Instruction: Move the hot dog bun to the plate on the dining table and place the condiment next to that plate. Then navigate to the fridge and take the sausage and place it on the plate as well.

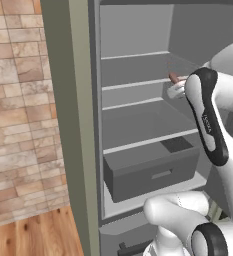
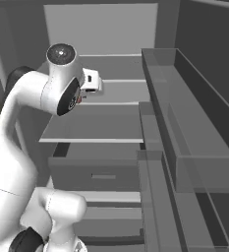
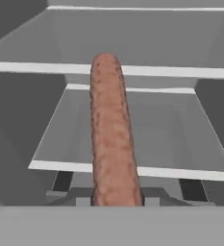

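I am at the open fridge (image 1: 68, 125), with my arm reaching in at the level of its upper shelves. My gripper (image 1: 176, 89) is shut on the sausage (image 3: 111, 134), a thin reddish-brown cylinder. In the hand view it runs straight up from between my fingers, lifted above the white-edged shelves. From the left base view only its tip (image 1: 173, 77) pokes out above my hand. In the right base view my white hand (image 2: 91, 81) hangs just over a middle shelf. The hot dog bun, plate, condiment and dining table are out of view.
White-edged shelves (image 1: 138, 82) stack above a dark grey drawer (image 1: 153, 172). Clear door bins (image 2: 185, 123) line the right side, close to my arm. A brick wall (image 1: 18, 125) and wood floor (image 1: 33, 237) lie left of the grey-green door.
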